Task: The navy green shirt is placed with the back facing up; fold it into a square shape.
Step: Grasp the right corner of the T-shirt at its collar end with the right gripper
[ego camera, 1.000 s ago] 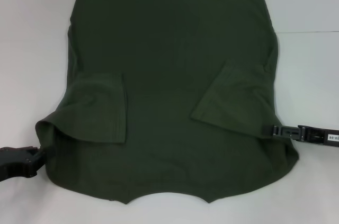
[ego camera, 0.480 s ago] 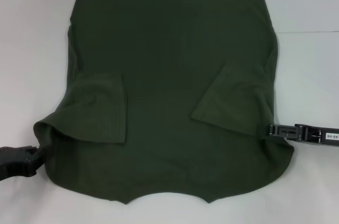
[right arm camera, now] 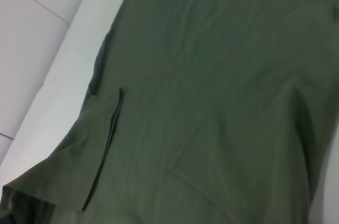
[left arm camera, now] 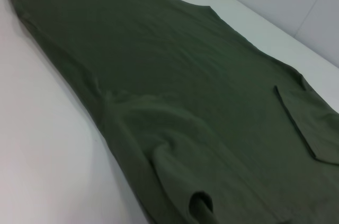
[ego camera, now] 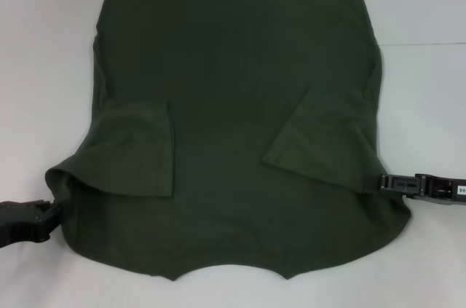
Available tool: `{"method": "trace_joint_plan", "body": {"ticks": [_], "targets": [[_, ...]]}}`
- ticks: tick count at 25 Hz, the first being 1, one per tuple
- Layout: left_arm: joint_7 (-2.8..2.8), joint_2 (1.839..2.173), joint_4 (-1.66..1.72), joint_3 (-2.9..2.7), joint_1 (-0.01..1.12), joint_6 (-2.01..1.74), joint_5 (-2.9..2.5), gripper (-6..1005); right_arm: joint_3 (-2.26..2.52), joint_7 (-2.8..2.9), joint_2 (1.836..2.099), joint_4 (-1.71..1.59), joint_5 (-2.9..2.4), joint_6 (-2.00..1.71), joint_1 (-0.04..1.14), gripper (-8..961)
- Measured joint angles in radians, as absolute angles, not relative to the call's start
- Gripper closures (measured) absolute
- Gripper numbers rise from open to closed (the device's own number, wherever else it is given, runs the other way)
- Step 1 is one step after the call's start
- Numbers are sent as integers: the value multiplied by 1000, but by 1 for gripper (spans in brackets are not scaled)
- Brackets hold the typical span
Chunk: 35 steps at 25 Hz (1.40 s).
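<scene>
The navy green shirt (ego camera: 233,104) lies spread on the white table (ego camera: 44,68), plain side up, with both short sleeves folded inward over the body. My left gripper (ego camera: 49,215) is at the shirt's near left corner, shut on the cloth edge, which curls up beside it. In the left wrist view the shirt (left arm camera: 175,91) bunches into a small loop close to the camera. My right gripper (ego camera: 380,182) is at the near right edge, open at the cloth just below the folded right sleeve. The right wrist view shows the shirt (right arm camera: 212,91) stretching away, its edge lifted close by.
Bare white table surface (ego camera: 429,104) runs along both sides of the shirt. A seam in the table (ego camera: 422,44) crosses at the right. The shirt's far hem reaches the top of the head view.
My right gripper drew inward to the left, then moved back out to the right, and the shirt's near right edge followed it. The left gripper has hardly moved.
</scene>
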<state>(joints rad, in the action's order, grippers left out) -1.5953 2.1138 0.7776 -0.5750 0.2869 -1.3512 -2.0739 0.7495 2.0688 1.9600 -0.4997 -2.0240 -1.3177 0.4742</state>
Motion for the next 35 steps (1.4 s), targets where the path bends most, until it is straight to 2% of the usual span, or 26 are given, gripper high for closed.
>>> {"method": "trace_joint_plan", "body": {"ticks": [24, 35], "targets": [[-1601, 2114, 784, -572, 296, -1351, -2074, 975, 747, 2063, 1955, -509, -2061, -1407, 461, 79], [-1600, 2112, 778, -572, 304, -1336, -2074, 975, 750, 2103, 1963, -514, -2062, -1440, 472, 89]]}}
